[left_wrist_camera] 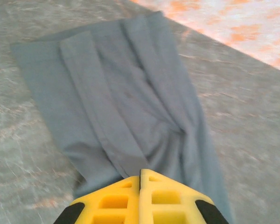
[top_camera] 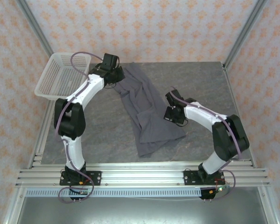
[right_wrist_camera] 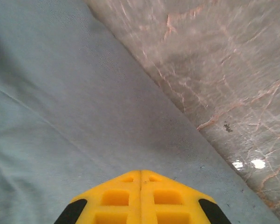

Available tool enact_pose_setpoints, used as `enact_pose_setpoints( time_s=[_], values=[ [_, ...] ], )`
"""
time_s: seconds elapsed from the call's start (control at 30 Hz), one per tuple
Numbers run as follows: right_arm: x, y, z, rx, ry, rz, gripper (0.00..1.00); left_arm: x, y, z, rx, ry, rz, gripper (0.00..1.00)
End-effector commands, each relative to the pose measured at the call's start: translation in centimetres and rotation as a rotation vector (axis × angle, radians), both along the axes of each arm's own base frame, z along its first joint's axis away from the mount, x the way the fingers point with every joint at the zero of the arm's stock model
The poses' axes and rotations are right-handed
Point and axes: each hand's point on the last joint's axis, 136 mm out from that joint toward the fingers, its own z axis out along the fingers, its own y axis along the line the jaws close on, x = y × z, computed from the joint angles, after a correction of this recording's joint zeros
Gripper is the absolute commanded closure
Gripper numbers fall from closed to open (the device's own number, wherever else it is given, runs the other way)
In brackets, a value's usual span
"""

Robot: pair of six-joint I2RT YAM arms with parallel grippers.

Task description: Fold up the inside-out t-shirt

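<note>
Grey stone-pattern table [top_camera: 214, 84], basket at far-left corner.

Inside-out t-shirt [top_camera: 144, 112]: dark slate-grey, lying mid-table between the two grippers. It is bunched into a long narrow strip. Long axis runs far-to-near, slanting slightly rightward toward the near edge (lengthwise folds and seams show on top).

White mesh basket [top_camera: 60, 77]: overhangs the table edge, well left of the left fingers.

Left arm: reaches forward, elbow raised. Left gripper [left_wrist_camera: 140, 175] has its fingers pressed together and its tips at the shirt's end, with cloth stretching away ahead.

Right arm: bent inward. Right gripper [right_wrist_camera: 141, 173] also has its fingers pressed together. Its tips are over the shirt's edge, with bare table right of them. I cannot tell whether either pinches cloth.
</note>
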Motion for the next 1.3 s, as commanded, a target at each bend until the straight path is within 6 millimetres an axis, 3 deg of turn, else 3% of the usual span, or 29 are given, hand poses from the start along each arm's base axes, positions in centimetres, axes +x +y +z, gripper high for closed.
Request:
enact_pose_setpoints(
  time_s=[0.0,0.13,0.43,0.53,0.67,0.77,0.87,1.0,1.07,1.17,1.27],
  values=[
    [-0.7,0.6,0.0,0.025,0.012,0.060,1.00,1.8,2.4,-5.4,0.097,0.093,0.019,1.00],
    [-2.2,1.4,-0.6,0.076,0.044,0.118,1.00,5.2,2.8,-7.4,0.117,0.097,0.019,1.00],
    [-5.1,1.3,-3.0,0.105,0.140,0.083,1.00,8.6,2.3,-14.1,0.066,0.173,0.029,1.00],
    [-6.2,2.4,-4.0,0.116,0.161,0.076,1.00,9.5,1.5,-15.7,0.027,0.182,0.015,1.00],
    [-8.2,4.6,-5.6,0.134,0.204,0.102,1.00,11.2,0.6,-16.1,-0.047,0.136,0.029,1.00],
    [-9.5,5.9,-6.4,0.140,0.227,0.125,1.00,13.2,-0.1,-15.1,-0.087,0.051,0.008,1.00],
    [-10.2,7.1,-6.1,0.136,0.240,0.189,1.00,15.1,-0.5,-13.6,-0.103,-0.029,0.002,1.00],
    [-10.9,9.7,-5.7,0.182,0.262,0.281,1.00,17.0,-1.5,-10.1,-0.156,-0.155,-0.030,1.00],
    [-10.7,9.9,-5.5,0.177,0.267,0.287,1.00,17.3,-1.6,-8.3,-0.165,-0.193,-0.038,1.00],
    [-9.5,10.6,-2.4,0.201,0.188,0.307,1.00,16.6,-2.1,-4.6,-0.194,-0.210,-0.095,0.98],
    [-7.4,8.8,2.6,0.161,-0.009,0.254,0.97,14.3,-2.5,0.7,-0.188,-0.219,-0.180,0.77]
  ],
)
